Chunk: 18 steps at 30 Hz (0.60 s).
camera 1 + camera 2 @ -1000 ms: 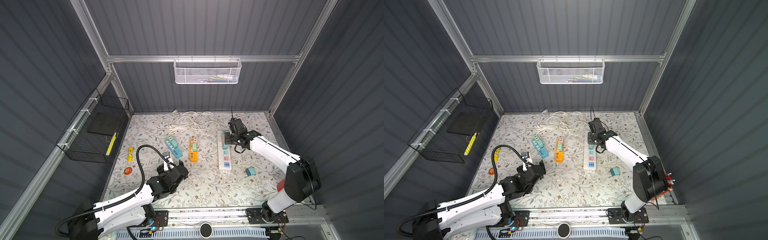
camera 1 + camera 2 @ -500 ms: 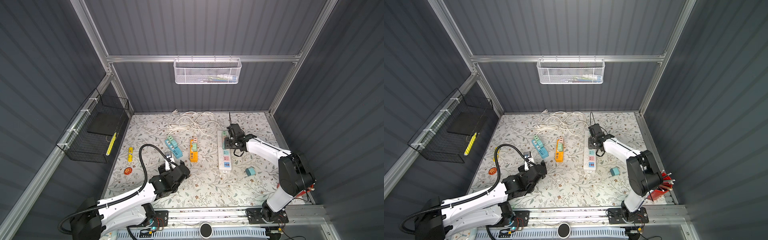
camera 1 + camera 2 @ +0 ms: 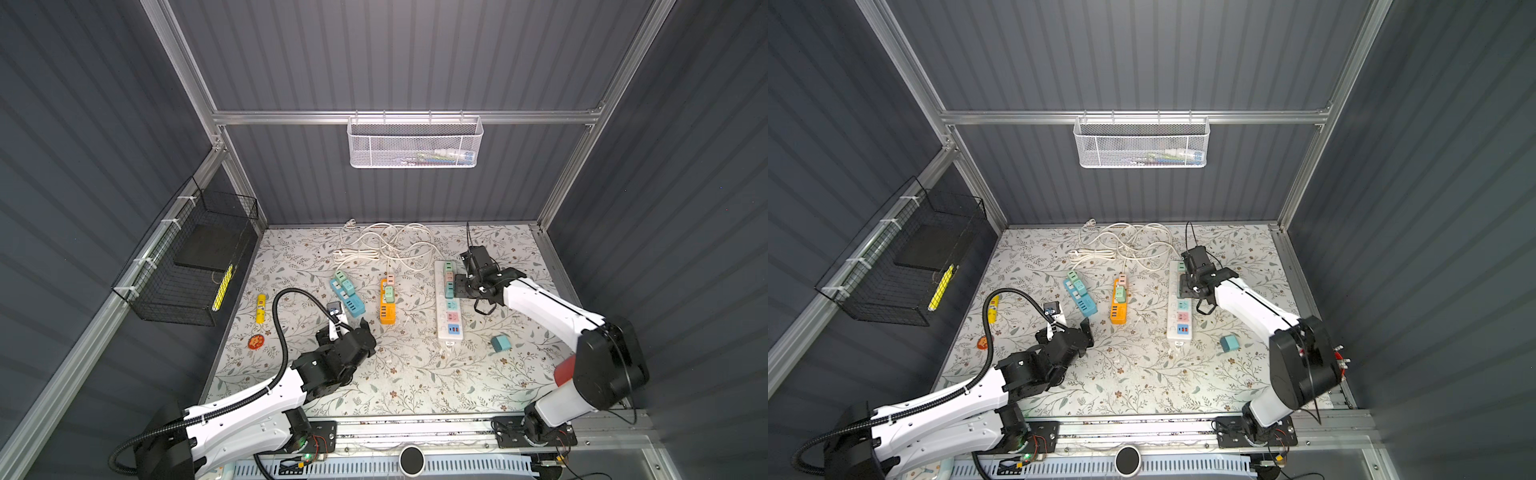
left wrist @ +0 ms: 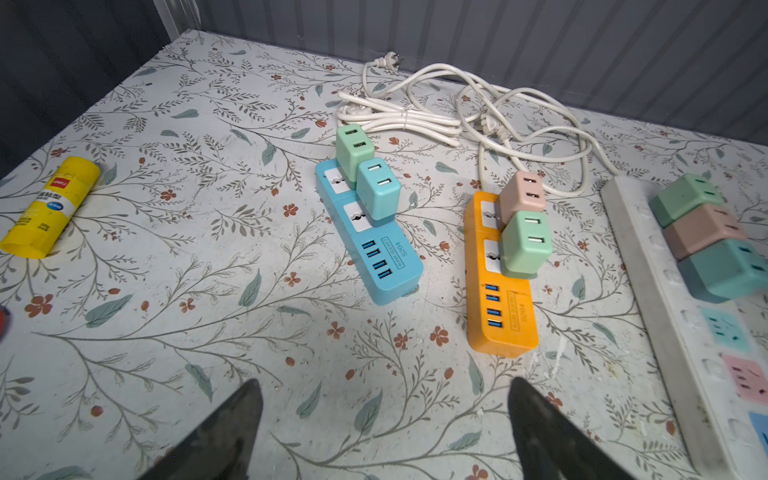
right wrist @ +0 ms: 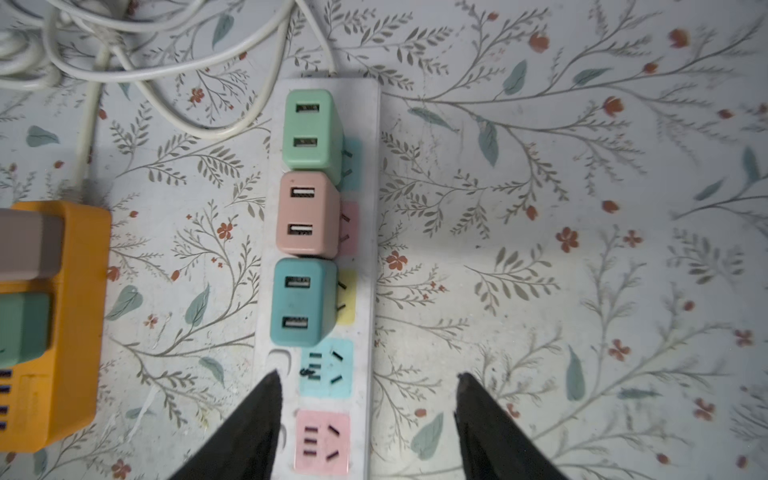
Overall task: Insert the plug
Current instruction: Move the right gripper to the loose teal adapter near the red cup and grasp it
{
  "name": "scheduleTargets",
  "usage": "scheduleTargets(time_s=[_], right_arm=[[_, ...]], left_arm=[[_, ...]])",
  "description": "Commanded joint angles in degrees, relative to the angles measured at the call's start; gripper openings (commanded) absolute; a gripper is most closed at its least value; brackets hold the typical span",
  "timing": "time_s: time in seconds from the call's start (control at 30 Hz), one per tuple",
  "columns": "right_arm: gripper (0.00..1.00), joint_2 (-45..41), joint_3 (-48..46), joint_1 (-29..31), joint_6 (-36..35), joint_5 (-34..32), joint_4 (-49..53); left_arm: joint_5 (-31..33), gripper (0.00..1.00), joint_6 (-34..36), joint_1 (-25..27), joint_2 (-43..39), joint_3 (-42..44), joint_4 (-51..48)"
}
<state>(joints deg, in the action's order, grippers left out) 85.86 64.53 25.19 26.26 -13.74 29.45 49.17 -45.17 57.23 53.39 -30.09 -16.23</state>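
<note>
Read a top view as a clock face with the back wall at twelve. Your right gripper (image 5: 368,375) hangs over the white power strip (image 5: 368,249), at about two o'clock on the floral mat (image 3: 415,382). Its jaws are well apart and hold nothing. The plug looks to be the teal USB adapter (image 5: 301,301), standing in the strip's third socket. It touches a pink adapter (image 5: 305,214), which in turn touches a green adapter (image 5: 309,129). How deeply its pins sit cannot be told. One finger (image 5: 253,432) hangs over the strip's edge, just short of the teal USB adapter. A sideways drift as you pull away could clip that adapter and lever it out, or slide the strip, which nothing holds down. A black cable loop (image 3: 482,313) under that wrist hangs near the strip and could snag there. A loose teal adapter (image 3: 501,343) lies on the mat at three o'clock from the strip's near end. If it goes in next, the free teal socket (image 5: 326,368) leaves little finger room beside the seated plug, and a skewed grip could jam the pins. Your left gripper (image 4: 384,381) hovers at eight o'clock, wide open and empty. It is short of the blue power strip (image 4: 374,257) and the orange power strip (image 4: 500,316), and too far away to steady anything.
</note>
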Motion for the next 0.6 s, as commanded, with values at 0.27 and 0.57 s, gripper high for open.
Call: scheduleTargets(time_s=[0.27,0.57], right_arm=[[0.83,-18.19,-12.88,-1.61,26.19,-9.07,20.29],[0.87,-17.1,-19.27,-8.06,32.71,-0.03,13.85]], left_arm=[[-8.55,0.92,3.2,0.03,1.59,0.7,6.64],[-13.56,0.92,2.0,-0.01,1.13,1.51,6.37]])
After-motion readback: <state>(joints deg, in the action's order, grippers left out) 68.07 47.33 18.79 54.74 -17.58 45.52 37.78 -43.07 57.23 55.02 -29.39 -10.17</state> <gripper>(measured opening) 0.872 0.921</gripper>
